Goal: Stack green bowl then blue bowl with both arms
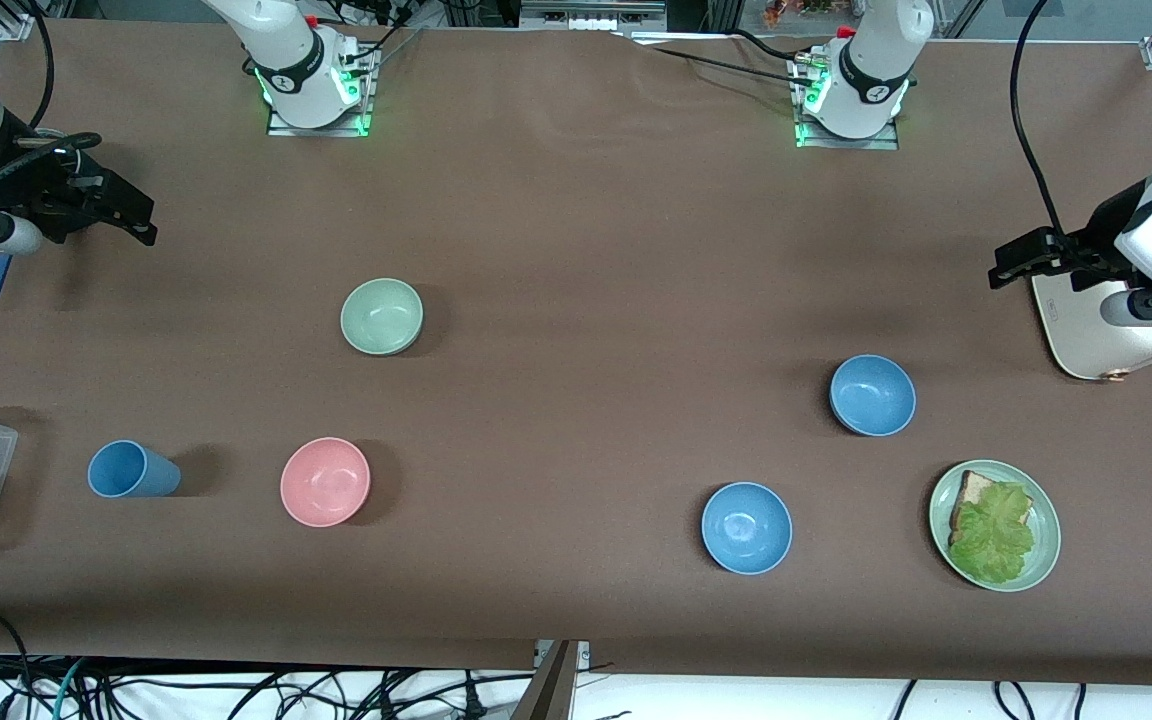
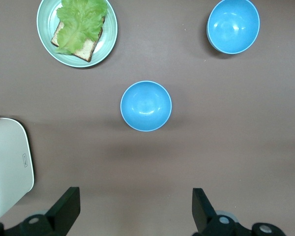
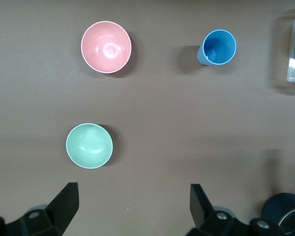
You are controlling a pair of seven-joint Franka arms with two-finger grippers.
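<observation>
Brown cloth covers the table [image 1: 576, 200]. On the front view's clock face, the green bowl [image 1: 382, 316] [image 3: 89, 145] stands upright and empty toward the right arm's end, at about 1 o'clock from the pink bowl [image 1: 325, 481] [image 3: 106, 46] and well apart from it. A blue cup [image 1: 132, 470] [image 3: 217, 47] stands upright at 9 o'clock from the pink bowl.

Toward the left arm's end, the blue bowl [image 1: 872, 395] [image 2: 146, 105] sits upright and empty, at 1 o'clock from the sky-blue bowl [image 1: 746, 527] [image 2: 233, 25]. The plate [image 1: 1044, 560] [image 2: 109, 42] of bread and lettuce lies between 4 and 5 o'clock from the blue bowl.

The right gripper [image 1: 131, 215] [image 3: 132, 209] hangs over the table at the right arm's end, its claw spread wide and holding nothing. The left gripper [image 1: 1011, 265] [image 2: 132, 211] hangs over the left arm's end beside a white slab [image 1: 1086, 330] [image 2: 7, 167], its claw likewise wide open and empty.
</observation>
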